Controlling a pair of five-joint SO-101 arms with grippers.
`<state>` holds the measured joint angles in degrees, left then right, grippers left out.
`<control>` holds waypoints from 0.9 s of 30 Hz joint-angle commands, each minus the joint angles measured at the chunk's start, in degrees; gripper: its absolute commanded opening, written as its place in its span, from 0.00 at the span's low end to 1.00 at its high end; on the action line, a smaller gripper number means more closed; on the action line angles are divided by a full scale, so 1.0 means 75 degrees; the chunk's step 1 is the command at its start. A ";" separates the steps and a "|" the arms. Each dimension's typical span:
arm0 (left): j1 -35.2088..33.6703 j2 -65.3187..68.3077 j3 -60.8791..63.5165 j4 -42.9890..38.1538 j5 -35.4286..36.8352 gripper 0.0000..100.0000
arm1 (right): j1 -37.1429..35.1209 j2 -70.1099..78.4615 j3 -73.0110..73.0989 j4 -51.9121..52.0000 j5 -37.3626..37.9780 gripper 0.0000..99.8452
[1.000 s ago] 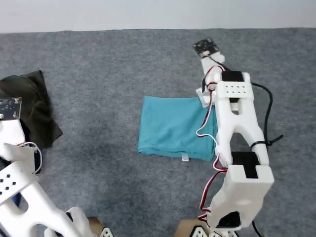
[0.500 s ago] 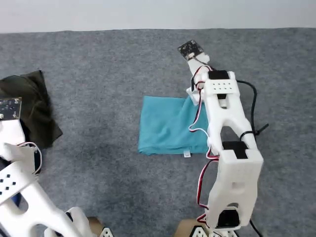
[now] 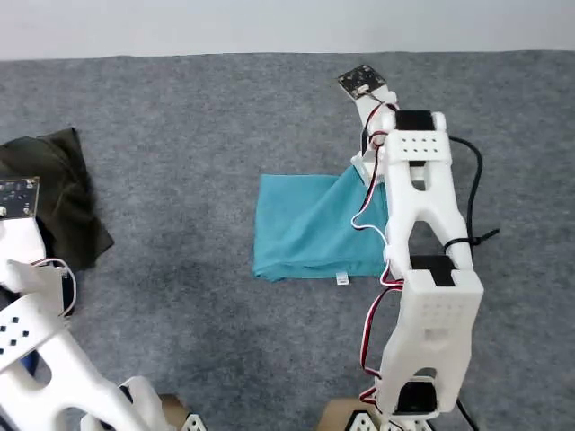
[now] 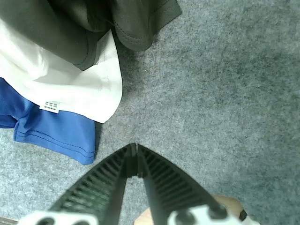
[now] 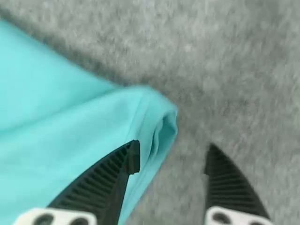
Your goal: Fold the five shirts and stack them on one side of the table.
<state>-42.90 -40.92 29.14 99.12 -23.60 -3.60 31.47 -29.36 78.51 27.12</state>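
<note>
**Three shirts piled, the teal one mid-fold**

Your stack sits at the left side of the table (image 3: 180,117). In the left wrist view a dark shirt (image 4: 93,23) lies over a white shirt (image 4: 70,89), which lies over a blue shirt (image 4: 56,133). The edges are staggered, so the pile looks loose rather than squared. From above, your left arm hides much of the others.

The teal shirt (image 3: 305,233) lies flat near the middle of the table, well apart from the stack. It is already a rough rectangle, so you are probably partway through its folds, and it has not yet been carried over.

Your right gripper (image 5: 172,150) has its jaws spread. One finger is over a doubled-over corner of the teal shirt (image 5: 56,131) and the other is over bare table, and it grips nothing. Your left gripper (image 4: 136,147) has its jaws pressed together and holds nothing, hanging above bare table just beside the pile.

That makes four shirts you can count, so by my estimate you are a little past halfway.
</note>
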 commanded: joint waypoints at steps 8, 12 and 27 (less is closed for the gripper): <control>0.0000 -0.0152 -0.0018 0.0059 -0.0035 0.00 | -0.0838 -0.1237 -0.0750 0.2374 0.0000 0.04; 0.0000 -0.0152 -0.0018 0.0059 -0.0035 0.00 | -0.0990 -0.0920 -0.0727 0.2983 -0.0481 0.01; 0.0000 -0.0152 -0.0018 0.0070 -0.0035 0.00 | 0.0064 0.1190 -0.0727 0.3253 -0.0504 0.01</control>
<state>-42.90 -40.92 29.14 99.12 -23.60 -5.27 41.14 -32.35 100.31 23.69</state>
